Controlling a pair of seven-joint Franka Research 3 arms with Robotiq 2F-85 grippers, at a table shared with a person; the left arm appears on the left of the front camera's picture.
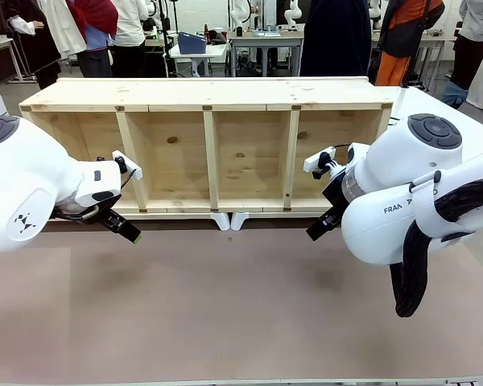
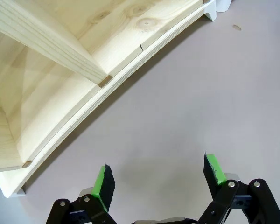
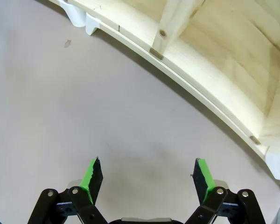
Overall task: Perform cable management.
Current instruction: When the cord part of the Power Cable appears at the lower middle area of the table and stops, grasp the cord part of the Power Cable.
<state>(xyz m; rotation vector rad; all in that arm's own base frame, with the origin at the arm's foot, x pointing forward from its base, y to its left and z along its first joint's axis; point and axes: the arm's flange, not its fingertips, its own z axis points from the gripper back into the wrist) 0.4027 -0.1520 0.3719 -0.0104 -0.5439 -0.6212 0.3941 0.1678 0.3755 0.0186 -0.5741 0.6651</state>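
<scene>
Left gripper (image 1: 127,232): at 9 o'clock in the front view, tips aimed toward 4 o'clock, hovering over the table (image 1: 241,322). In its wrist view (image 2: 158,173) the jaws are spread wide with nothing between the green pads (image 2: 102,183), just bare tabletop.

Right gripper (image 1: 314,233): at 3 o'clock, tips aimed toward 7 o'clock, also above the table. In its wrist view (image 3: 147,171) the jaws are spread wide, with nothing between them.

A thick black braided hose (image 1: 414,269) hangs off the right arm at 4 o'clock.

Beyond both grippers, at 12 o'clock, a wooden shelf unit (image 1: 209,92) lies on its long side with four compartments open toward the robot. Two small white feet (image 1: 229,219) sit at the middle of its front edge. The shelf edge runs from 7 to 1 o'clock in the left wrist view and from 11 to 4 o'clock in the right.

Cable: I can't tell where it is from these views.

Far side, 12 o'clock: people (image 1: 336,36) standing behind the shelf.
</scene>
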